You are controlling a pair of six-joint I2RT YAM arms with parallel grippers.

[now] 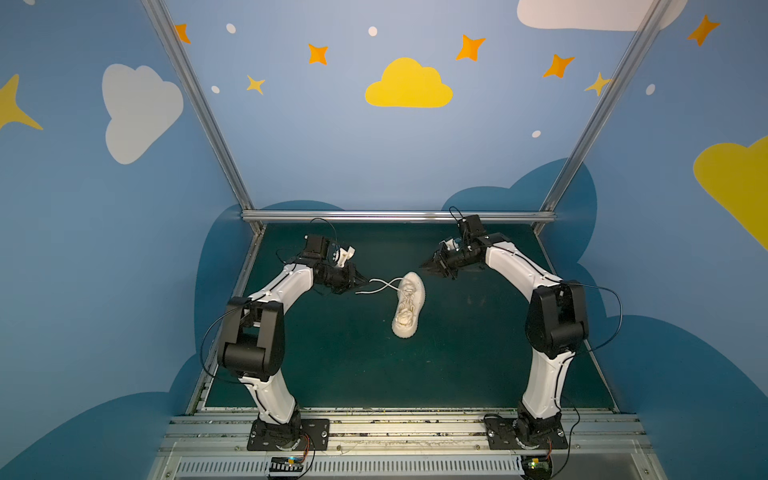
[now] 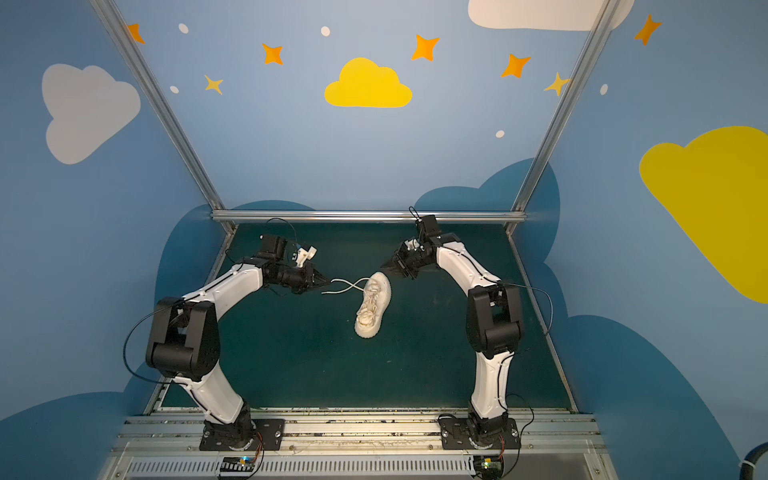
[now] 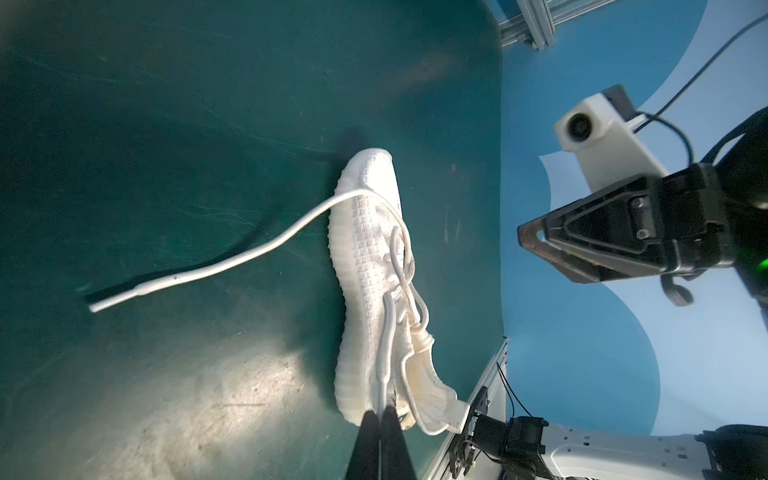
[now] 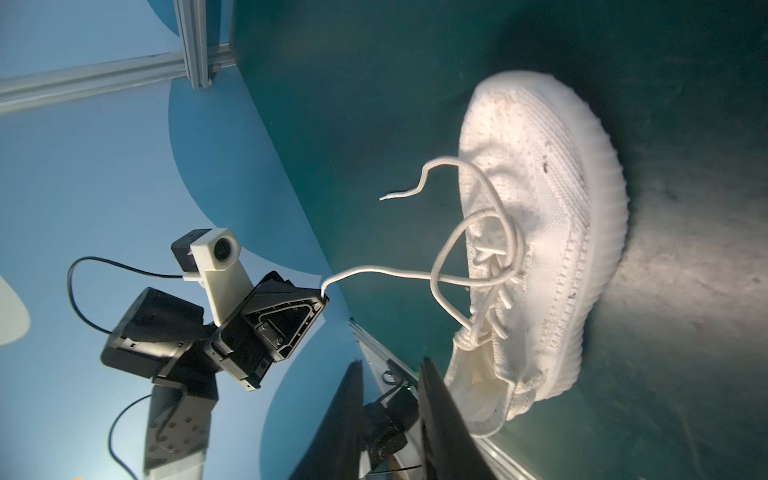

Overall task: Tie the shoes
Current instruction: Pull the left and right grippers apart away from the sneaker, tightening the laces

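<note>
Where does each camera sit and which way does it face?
Top views: overhead in front, looking down on the sneaker; left arm and right arm show.
Left wrist: on the left arm, looking along the left gripper, shut on a lace, toward the sneaker.
Right wrist: on the right arm, looking past the open right gripper at the sneaker.
Shared: each wrist view shows the opposite gripper.
</note>
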